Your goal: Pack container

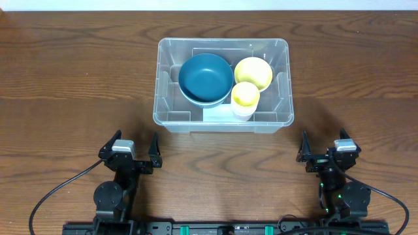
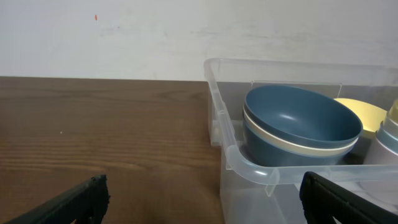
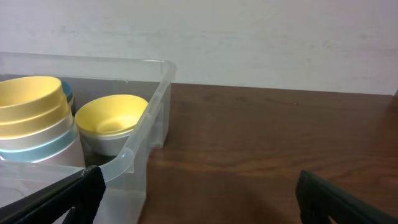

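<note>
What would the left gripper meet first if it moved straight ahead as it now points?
Probably the container's near left corner. The left gripper's right finger lines up with its clear wall, while the other finger faces bare table. Depth is hard to judge.

A: Where is there room?
B: The surface [image 1: 72,85] is bare wood at left, right and lower centre of the overhead frame, up to the container [image 1: 222,125].
A: And inside it?
B: Crowded: a blue bowl [image 1: 206,78] fills the left, a yellow bowl [image 1: 253,70] the upper right, a yellow-topped cup stack [image 1: 245,99] sits just below that. Only narrow gaps along the walls.
</note>
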Controlling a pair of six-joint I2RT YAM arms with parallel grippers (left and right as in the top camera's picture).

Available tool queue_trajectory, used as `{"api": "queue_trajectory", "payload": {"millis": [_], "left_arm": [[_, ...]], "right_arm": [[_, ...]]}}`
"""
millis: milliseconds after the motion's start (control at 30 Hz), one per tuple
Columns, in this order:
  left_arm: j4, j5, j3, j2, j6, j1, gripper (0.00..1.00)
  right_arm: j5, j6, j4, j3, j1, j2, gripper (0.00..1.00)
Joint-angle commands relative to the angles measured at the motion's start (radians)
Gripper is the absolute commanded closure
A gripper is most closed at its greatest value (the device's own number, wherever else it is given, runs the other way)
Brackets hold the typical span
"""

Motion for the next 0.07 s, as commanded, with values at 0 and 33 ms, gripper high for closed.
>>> {"api": "queue_trajectory", "payload": {"millis": [0, 33], "left_arm": [[-0.037, 0.015, -0.016, -0.006, 0.014, 0.005, 0.02], [-0.037, 0.015, -0.016, -0.006, 0.014, 0.005, 0.02]], "right_arm": [[0.011, -0.015, -0.005, -0.002, -0.007, -0.006, 0.01], [0.011, -0.015, -0.005, -0.002, -0.007, -0.006, 0.01]]}}
